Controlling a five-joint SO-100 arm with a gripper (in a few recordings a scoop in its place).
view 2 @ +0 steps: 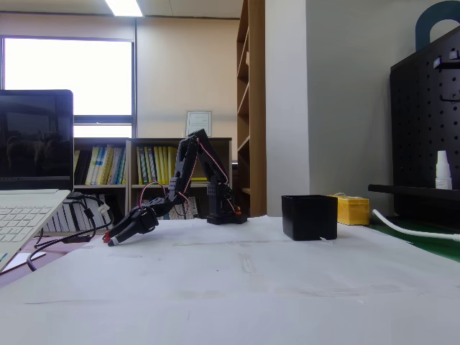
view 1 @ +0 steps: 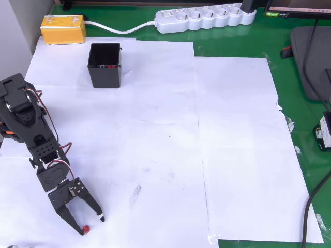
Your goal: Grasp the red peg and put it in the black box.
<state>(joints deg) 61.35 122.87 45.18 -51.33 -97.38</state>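
Note:
The red peg lies on the white paper at the lower left of the overhead view, a tiny dark-red dot. My gripper is open around it, one fingertip on each side, low over the paper. In the fixed view the gripper reaches down to the table at the left, with a red speck at its tip. The black box stands open-topped at the upper left of the overhead view, far from the gripper, with something red inside. In the fixed view the black box sits right of centre.
A yellow block lies beyond the box near the table's far edge. A white power strip and its cable run along the back. White paper sheets cover the green mat. A laptop stands at the left of the fixed view.

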